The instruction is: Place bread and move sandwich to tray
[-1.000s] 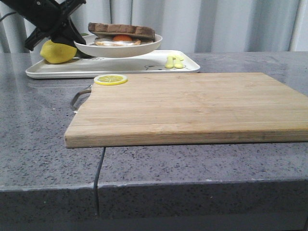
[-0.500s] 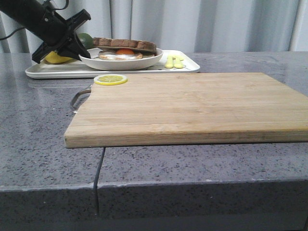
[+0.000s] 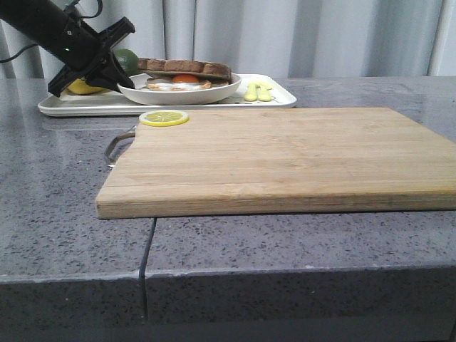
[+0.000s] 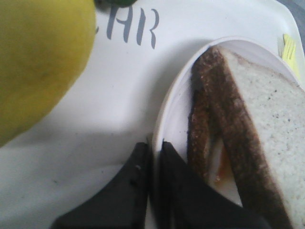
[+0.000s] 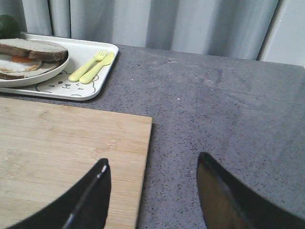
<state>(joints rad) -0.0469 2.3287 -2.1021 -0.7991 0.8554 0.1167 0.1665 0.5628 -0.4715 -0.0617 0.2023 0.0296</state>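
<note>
Two claws show: the left claw (image 3: 122,77) at the upper left of the front view is clenched on the rim of the plate (image 3: 178,92) carrying the sandwich (image 3: 184,73), which rests on the tray (image 3: 278,97). The right claw (image 5: 152,191) hangs released over the cutting board (image 3: 278,160) and grey worktop (image 3: 57,206).

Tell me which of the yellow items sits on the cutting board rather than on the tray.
The lemon slice, lying flat at the wooden cutting board's rear left corner. The whole lemon and the yellow fork and spoon lie on the tray.
</note>
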